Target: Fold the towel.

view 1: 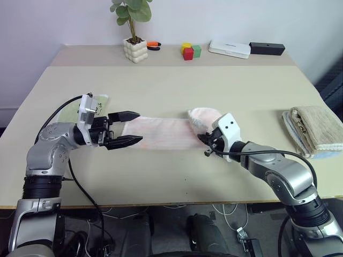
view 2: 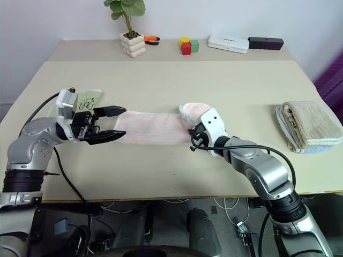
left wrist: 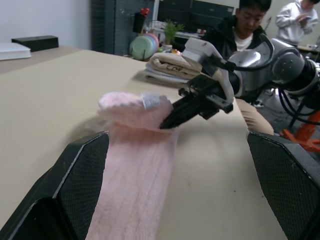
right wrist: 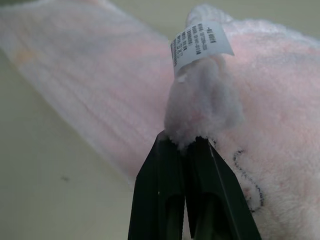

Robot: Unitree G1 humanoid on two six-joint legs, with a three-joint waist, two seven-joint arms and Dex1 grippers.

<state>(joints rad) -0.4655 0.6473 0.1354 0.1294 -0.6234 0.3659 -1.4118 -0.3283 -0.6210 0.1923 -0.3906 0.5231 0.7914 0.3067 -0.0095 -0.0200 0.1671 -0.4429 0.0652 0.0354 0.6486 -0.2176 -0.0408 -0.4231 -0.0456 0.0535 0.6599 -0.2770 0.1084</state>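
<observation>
The pale pink towel [view 1: 161,133] lies as a long strip across the middle of the table [view 1: 177,88], and everything else is placed from it. At its right end the right gripper [view 1: 207,145] has its two black fingers pinched together on a tuft of the terry, right by the small white tag [right wrist: 200,44], so that this end is lifted and curled over the strip into a soft hump. A dark printed outline shows on the pink pile beside the fingers. At the towel's left end the left gripper [view 1: 128,128] hovers level with its jaws spread wide, one finger either side of the strip's edge, gripping nothing. A small light-green cloth [view 1: 72,111] lies just beyond that end. Well to the right of the towel sits a folded beige towel [view 1: 316,128]. Far behind the towel stand a potted plant [view 1: 134,37], coloured blocks [view 1: 190,51], a white box [view 1: 229,48] and a black box [view 1: 266,48].
</observation>
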